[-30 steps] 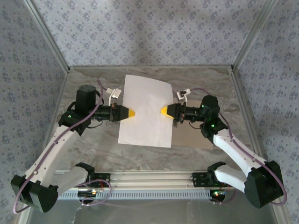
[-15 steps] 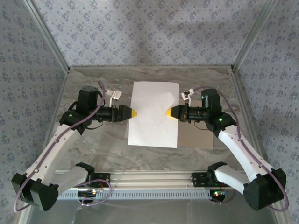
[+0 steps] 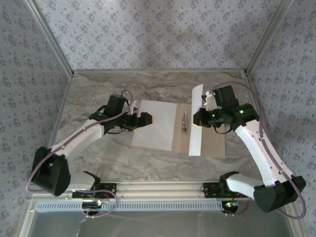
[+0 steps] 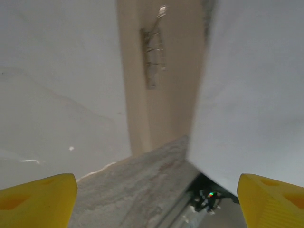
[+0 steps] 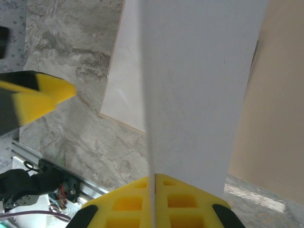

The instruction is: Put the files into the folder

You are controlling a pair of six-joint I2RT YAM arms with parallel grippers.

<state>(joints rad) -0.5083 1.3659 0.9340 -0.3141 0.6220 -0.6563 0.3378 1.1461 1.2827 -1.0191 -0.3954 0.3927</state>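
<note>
The tan folder [image 3: 212, 144] lies open on the marble table, its dark clip [image 3: 184, 121] on the spine. One white file [image 3: 154, 126] lies flat on the folder's left half. My right gripper [image 3: 199, 119] is shut on the edge of the other file [image 3: 196, 129], which stands almost on edge over the folder's right half. In the right wrist view the yellow fingers [image 5: 190, 202] pinch that sheet [image 5: 199, 85]. My left gripper [image 3: 149, 120] is open, well above the flat sheet's left part; its fingertips [image 4: 38, 199] hold nothing. The spine clip [image 4: 152, 52] shows ahead.
An aluminium rail [image 3: 158, 187] with both arm bases runs along the near edge. Patterned enclosure walls [image 3: 29, 74] close the left, back and right. Bare marble [image 3: 89, 89] lies left of and behind the folder.
My left gripper opened and let go of the sheet, then shifted right. My right gripper swung the sheet down and to the right, uncovering the folder's spine and the flat sheet.
</note>
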